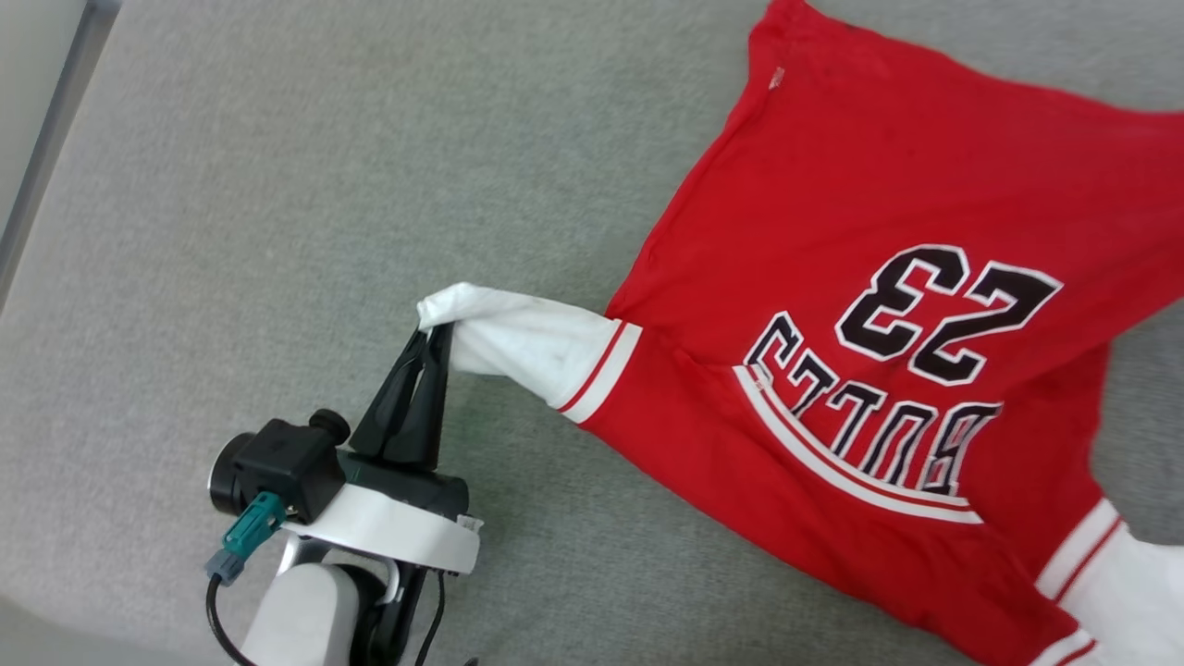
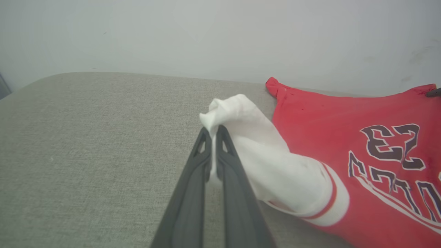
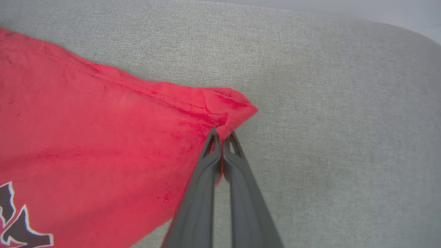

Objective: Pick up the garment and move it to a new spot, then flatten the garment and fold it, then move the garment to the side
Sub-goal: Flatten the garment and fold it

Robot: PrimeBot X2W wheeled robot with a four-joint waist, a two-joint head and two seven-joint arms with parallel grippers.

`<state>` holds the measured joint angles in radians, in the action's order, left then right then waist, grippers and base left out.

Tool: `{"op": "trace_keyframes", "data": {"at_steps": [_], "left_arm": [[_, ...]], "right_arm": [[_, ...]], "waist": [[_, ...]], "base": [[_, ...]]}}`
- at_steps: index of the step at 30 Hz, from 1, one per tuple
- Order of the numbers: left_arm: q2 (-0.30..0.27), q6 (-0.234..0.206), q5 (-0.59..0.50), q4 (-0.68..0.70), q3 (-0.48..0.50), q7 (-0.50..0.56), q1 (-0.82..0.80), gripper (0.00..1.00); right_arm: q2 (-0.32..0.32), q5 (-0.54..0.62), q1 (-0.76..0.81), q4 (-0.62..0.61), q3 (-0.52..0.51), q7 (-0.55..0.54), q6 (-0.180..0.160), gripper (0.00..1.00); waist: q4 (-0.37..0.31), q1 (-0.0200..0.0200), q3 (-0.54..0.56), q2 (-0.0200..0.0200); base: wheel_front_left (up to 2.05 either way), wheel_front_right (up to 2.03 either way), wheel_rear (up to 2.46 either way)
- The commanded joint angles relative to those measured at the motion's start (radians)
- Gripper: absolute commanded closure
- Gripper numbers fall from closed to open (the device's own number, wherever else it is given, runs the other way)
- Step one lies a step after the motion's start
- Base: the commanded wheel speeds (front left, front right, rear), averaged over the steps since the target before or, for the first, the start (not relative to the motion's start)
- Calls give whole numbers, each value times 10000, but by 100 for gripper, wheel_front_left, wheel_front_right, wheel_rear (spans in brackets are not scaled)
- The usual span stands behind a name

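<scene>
Pinching at two points: your left gripper (image 1: pixel 433 335) has its fingers pressed together on the tip of the white sleeve (image 1: pixel 523 344), centre-left of the head view. The right gripper (image 3: pixel 223 136) is clamped on a red hem corner (image 3: pixel 237 106), mid-frame in its wrist view. The garment (image 1: pixel 860 213) lies print-up across the right half of the head view on the grey padded surface (image 1: pixel 259 213). My read: grips at far ends let you tension the cloth for flattening. The sleeve is bunched, so pull gently.
</scene>
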<state>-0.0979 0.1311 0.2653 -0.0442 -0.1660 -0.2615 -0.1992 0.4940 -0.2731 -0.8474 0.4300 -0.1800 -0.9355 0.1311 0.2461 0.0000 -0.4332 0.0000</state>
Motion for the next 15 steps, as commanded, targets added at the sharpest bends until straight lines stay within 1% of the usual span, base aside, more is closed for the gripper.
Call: {"op": "trace_keyframes", "data": {"at_steps": [1, 4, 8, 15], "left_arm": [[-105, -10, -87, -70, 99, -46, 156, 100], [-187, -10, -75, -200, 256, -46, 347, 100], [-298, -10, -90, -439, 390, -46, 706, 100], [-471, -10, 12, -836, 592, -46, 1364, 100]], "right_arm": [[-35, -138, 562, -396, -124, -72, -7, 100], [-366, -337, 1593, -1303, -548, -232, -7, 100], [-919, -516, 3373, -2535, -1179, -254, -7, 100], [-2186, -672, 6700, -4339, -2443, 100, -7, 100]], "waist": [[-548, 0, 568, 0], [-913, 0, 946, 0], [-1324, 0, 1595, 0], [-1870, 0, 2624, 0]], "base": [[0, 0, 0], [0, 0, 0], [0, 0, 0], [0, 0, 0]]}}
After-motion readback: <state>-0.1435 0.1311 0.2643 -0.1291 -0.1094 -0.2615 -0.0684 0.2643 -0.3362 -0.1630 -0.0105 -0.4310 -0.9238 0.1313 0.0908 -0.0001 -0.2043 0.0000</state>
